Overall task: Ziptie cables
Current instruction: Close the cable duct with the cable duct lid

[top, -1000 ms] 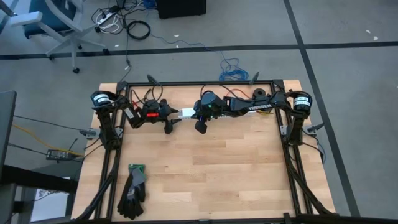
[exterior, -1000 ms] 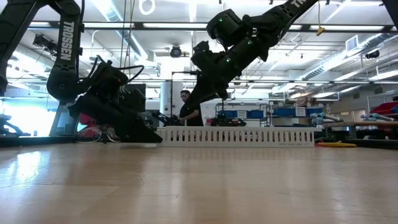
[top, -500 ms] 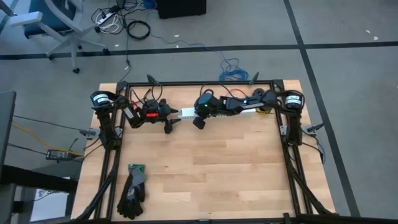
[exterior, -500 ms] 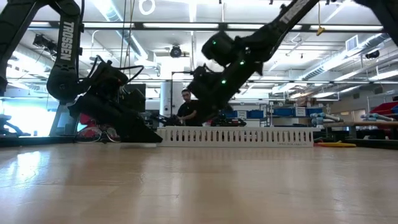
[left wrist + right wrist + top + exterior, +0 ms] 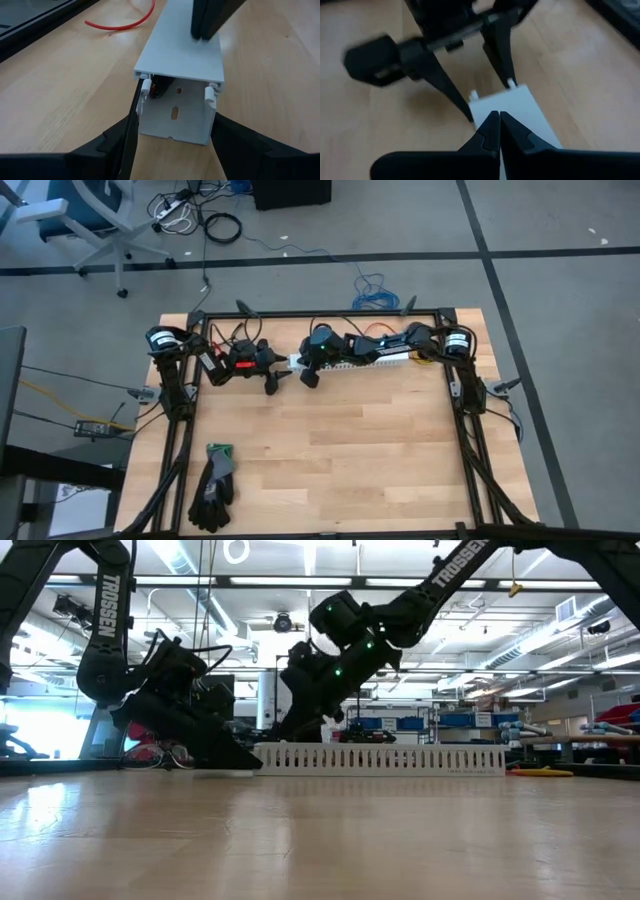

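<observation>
I held white channel (image 5: 180, 75) end in left hand (image 5: 175, 130); right hand (image 5: 498, 131) pinched shut on its lid. Judged cables inside light, floppy; best gripped mid-bundle.

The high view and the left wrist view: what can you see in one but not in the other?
Only the high view shows the black gloves, the whole wooden table and both arms. Only the left wrist view looks into the white channel's open end, with a slot in its floor and something dark inside, and shows a red wire. Both show the left gripper around the channel's end, and the right gripper, shut, on its lid.
</observation>
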{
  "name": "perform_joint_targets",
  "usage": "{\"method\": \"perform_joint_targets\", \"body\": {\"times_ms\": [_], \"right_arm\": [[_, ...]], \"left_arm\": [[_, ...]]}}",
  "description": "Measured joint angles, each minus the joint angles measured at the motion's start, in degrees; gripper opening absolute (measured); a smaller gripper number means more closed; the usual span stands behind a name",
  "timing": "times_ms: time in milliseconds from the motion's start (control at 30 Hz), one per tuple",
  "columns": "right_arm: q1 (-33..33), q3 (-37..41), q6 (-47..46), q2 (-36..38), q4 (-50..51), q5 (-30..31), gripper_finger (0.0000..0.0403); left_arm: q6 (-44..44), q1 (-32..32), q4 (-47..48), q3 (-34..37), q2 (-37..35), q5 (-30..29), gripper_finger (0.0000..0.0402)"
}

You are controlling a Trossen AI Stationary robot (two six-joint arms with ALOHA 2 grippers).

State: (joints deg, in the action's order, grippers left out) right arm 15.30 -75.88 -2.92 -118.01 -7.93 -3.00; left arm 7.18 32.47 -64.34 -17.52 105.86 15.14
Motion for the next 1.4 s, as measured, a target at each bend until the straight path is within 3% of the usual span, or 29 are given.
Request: {"method": "perform_joint_targets", "body": {"times_ms": [233, 367, 633, 967, 1033, 1167, 1400], "right_arm": [[-0.3, 0.0, -2.8, 1.1, 6.9, 2.1, 0.0], [0.6, -0.3, -4.6, -2.2, 2.1, -5.1, 0.0], [0.3, -0.1, -1.9, -3.1, -6.4, -5.9, 0.0], [-2.3, -0.2, -0.3, 2.2, 3.2, 9.4, 0.0], [-2.0, 0.0, -3.0, 1.1, 6.9, 7.6, 0.0], [-0.2, -0.3, -5.0, -2.8, -0.4, -3.2, 0.0], [0.0, -0.2, -2.3, -3.0, -5.3, -3.9, 0.0]], "left_arm": [[0.1, 0.0, 0.3, 0.0, 0.0, -0.1, 0.0243], [0.1, 0.0, 0.3, 0.1, 0.0, 0.0, 0.0243], [0.0, 0.0, 0.5, 0.0, 0.0, 0.0, 0.0243], [0.0, 0.0, 0.9, -0.1, -0.1, -0.3, 0.0243], [0.0, 0.0, 0.9, 0.0, 0.0, -0.1, 0.0243], [0.0, 0.0, 0.9, 0.1, -0.1, 0.0, 0.0243], [0.0, 0.0, 0.9, 0.0, 0.0, -0.1, 0.0243]]}}
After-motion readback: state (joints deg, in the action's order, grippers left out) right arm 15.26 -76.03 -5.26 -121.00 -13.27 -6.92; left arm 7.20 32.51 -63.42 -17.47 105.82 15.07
